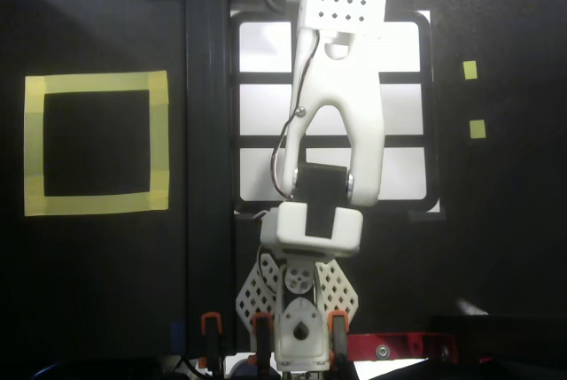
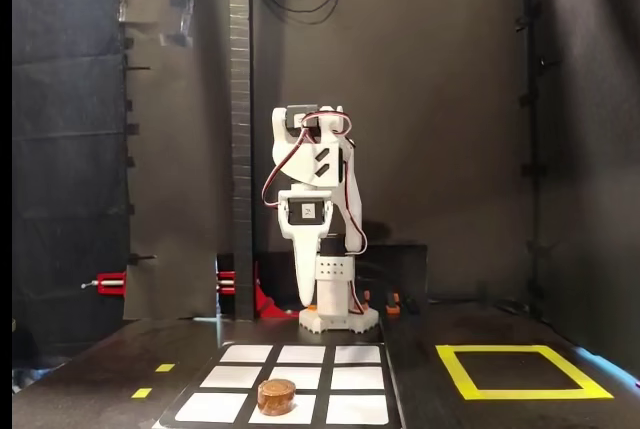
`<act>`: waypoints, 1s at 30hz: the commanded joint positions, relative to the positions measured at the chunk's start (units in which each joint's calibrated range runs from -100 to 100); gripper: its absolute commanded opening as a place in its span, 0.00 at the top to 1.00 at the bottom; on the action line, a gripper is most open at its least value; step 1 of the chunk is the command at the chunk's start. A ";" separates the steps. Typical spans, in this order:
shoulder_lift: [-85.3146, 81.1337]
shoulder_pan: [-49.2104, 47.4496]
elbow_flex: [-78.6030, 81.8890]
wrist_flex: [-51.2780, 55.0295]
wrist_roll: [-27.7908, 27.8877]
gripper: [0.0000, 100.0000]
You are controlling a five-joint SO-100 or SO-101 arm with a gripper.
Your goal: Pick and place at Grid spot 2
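Observation:
A brown round disc (image 2: pixel 277 396) lies on the black-framed 3x3 grid (image 2: pixel 392 399), in the middle cell of the row nearest the fixed camera. That row is the top row in the overhead view, so the disc sits on Grid spot 2 (image 2: pixel 302 412). In the overhead view the folded arm (image 1: pixel 341 105) hides the cell and the disc. My gripper (image 2: pixel 308 299) hangs point-down next to the arm's base, well behind the grid. It is empty, and no gap shows between its jaws.
A yellow-tape square (image 1: pixel 35 143) lies left of the grid in the overhead view and on the right in the fixed view (image 2: pixel 530 392). A black upright post (image 2: pixel 240 149) stands beside the base. Two small yellow markers (image 1: pixel 469 70) lie on the other side.

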 commanded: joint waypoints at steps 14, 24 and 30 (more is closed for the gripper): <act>-19.25 -0.17 18.51 -26.16 -3.22 1.00; -57.44 -3.27 63.61 -49.82 -5.67 1.00; -79.68 -4.78 84.05 -50.07 -5.91 1.00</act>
